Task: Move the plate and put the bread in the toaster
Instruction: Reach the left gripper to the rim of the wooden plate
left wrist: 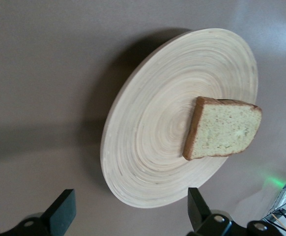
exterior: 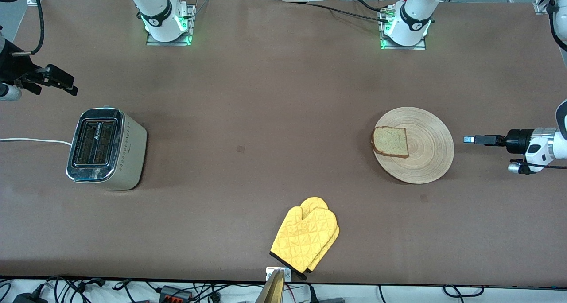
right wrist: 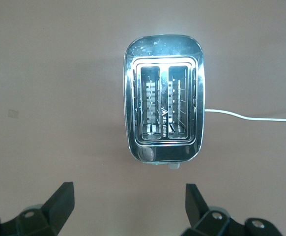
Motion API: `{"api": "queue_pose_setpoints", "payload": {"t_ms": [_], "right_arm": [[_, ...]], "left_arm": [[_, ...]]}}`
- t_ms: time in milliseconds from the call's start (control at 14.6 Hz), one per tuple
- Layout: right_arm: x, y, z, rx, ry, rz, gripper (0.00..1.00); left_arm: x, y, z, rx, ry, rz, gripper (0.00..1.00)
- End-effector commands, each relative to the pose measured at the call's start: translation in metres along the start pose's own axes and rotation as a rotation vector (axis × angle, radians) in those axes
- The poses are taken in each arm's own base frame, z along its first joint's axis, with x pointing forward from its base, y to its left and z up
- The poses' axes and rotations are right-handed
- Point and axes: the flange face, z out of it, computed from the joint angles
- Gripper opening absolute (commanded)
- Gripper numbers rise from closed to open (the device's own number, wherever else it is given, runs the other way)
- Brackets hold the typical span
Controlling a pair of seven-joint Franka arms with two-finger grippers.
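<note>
The bread lies on the plate, toaster near the right arm's table edge; left gripper and right gripper hover with jaws spread.

Round pale wooden plate: matt, fine ring grain. Squarish light-brown bread slice: porous crumb, darker crust. Boxy toaster: glossy chrome top, satin beige dotted sides. Yellow quilted cloth oven mitt. Brown table surface: smooth, matt.
</note>
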Motion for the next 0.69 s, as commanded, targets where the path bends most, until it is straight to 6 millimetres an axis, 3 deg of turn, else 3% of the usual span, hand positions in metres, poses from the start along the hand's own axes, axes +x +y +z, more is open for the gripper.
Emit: {"api": "queue_pose_setpoints", "payload": {"t_ms": [0,343,549,617], "right_arm": [[-0.005,-0.002,0.001,-0.013,0.008,-0.001,1.00],[-0.004,-0.003,0.000,-0.013,0.013,-0.004,1.00],[-0.004,-0.003,0.000,-0.013,0.013,-0.004,1.00],[-0.005,-0.003,0.000,-0.013,0.014,-0.004,1.00]], "left_arm": [[-0.009,-0.015,0.030,-0.046,0.033,0.023,1.00],[-0.021,-0.027,0.065,-0.135,0.039,0.013,1.00],[-0.021,-0.031,0.076,-0.158,0.066,0.034,1.00],[-0.021,-0.030,0.076,-0.158,0.065,0.035,0.94]]}}
